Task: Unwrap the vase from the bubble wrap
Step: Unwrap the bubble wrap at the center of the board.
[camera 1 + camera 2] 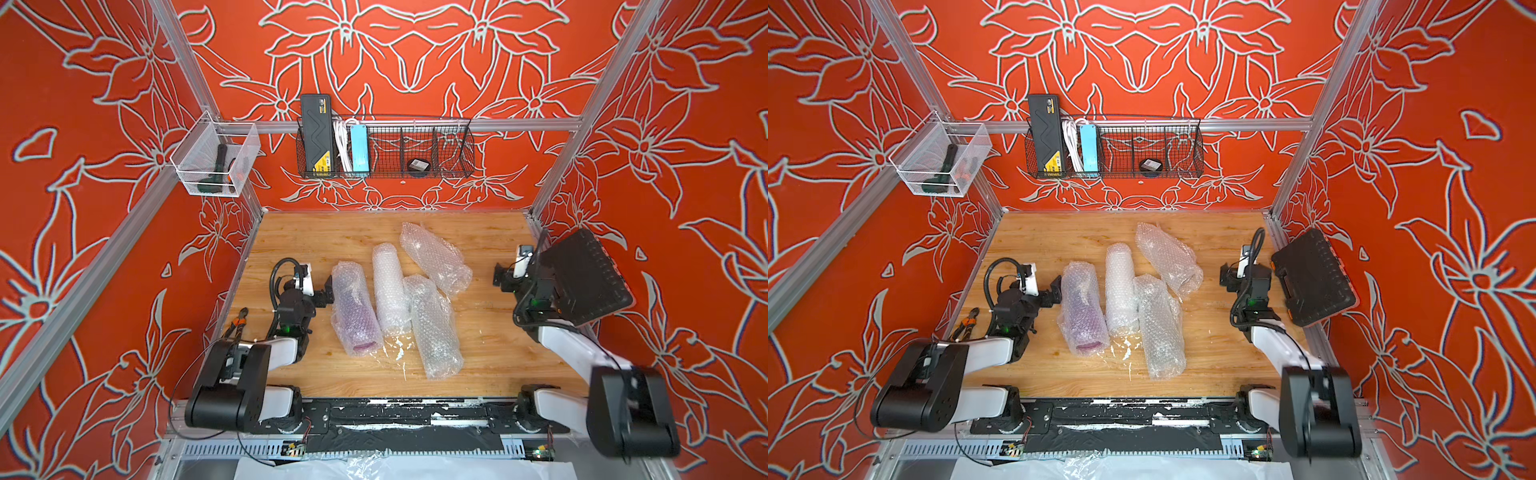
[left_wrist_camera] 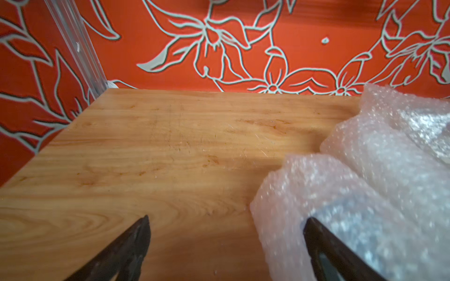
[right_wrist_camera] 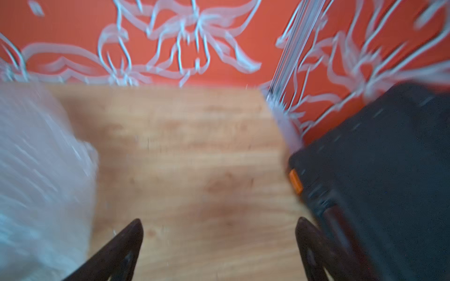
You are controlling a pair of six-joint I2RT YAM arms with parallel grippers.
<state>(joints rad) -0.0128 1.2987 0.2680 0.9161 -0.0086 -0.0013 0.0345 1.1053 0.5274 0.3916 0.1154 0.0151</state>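
Near edge: both arms rise from the rail at the sides, which leaves the middle of the counter (image 1: 490, 345) free. Four bundles of bubble wrap (image 1: 390, 299) lie on their sides mid-counter, packed close; rolled tubes like these would likely tip if stood up. Closest is the long clear bundle (image 1: 434, 328), contents not readable. Left of it the purple bundle (image 1: 349, 278), vase (image 1: 355, 320) showing as a purple shape through the wrap, so this looks like the one to open. Between them the white roll (image 1: 388, 270), touching the long one. Pliers (image 1: 239, 320) by the left wall, out of the way. Left claw (image 1: 326, 293) spread wide, empty, just beside the purple bundle's far end; in the left wrist view one finger (image 2: 321, 243) overlaps the wrap, contact cannot tell. Probably lining up for a loose edge. Right claw (image 1: 1227, 276) spread too, holding nothing, well apart from the bundles, near the tool case (image 1: 1312, 282) leaning on the right wall; is moving. Far bundle (image 1: 436, 257) crumpled, angled. Back wall: wire basket (image 1: 386, 149), mesh bin (image 1: 216, 160), storage only
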